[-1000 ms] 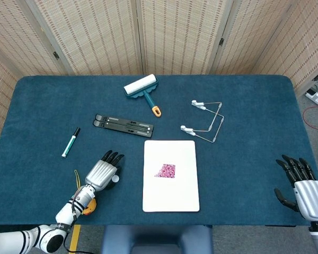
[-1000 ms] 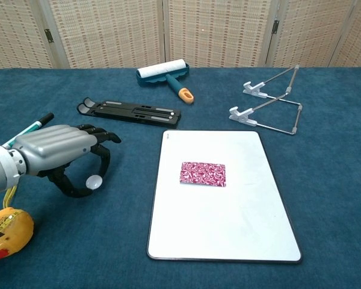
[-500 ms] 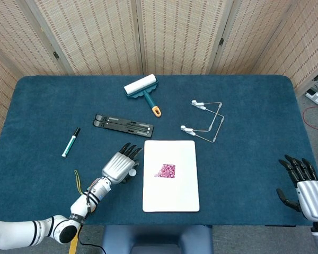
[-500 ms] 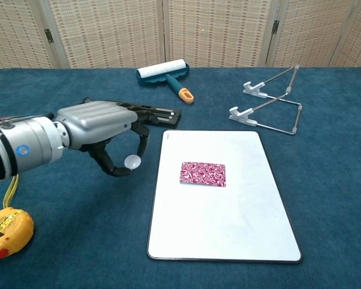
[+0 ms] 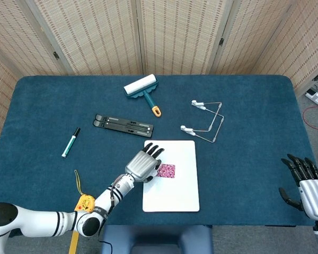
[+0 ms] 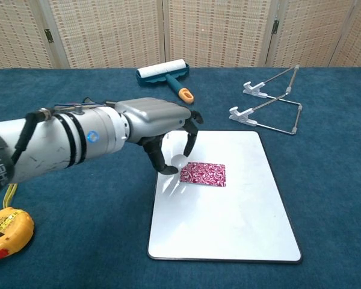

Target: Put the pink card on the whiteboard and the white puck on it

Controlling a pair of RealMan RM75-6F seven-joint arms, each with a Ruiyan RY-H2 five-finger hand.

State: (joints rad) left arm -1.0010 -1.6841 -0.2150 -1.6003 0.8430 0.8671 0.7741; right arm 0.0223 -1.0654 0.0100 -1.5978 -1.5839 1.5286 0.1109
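Blue table (image 5: pixel 42 106) carries plenty of bystanders: a lint roller (image 5: pixel 143 90) with an orange-tipped handle sits at the far middle. Nearer than the roller lies a black folded stand (image 5: pixel 123 125), a wire stand (image 5: pixel 205 121) off to its right, a green marker (image 5: pixel 70 143) to its left, and a yellow tape measure (image 6: pixel 7 232) at the near edge.

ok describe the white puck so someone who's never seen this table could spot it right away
Start at the whiteboard lying flat on the blue table, near its front edge. Above the board's left side hangs the left hand, beside the pink card. The white puck is the small round disc pinched in that hand, the only plain white piece there, just left of the patterned card.
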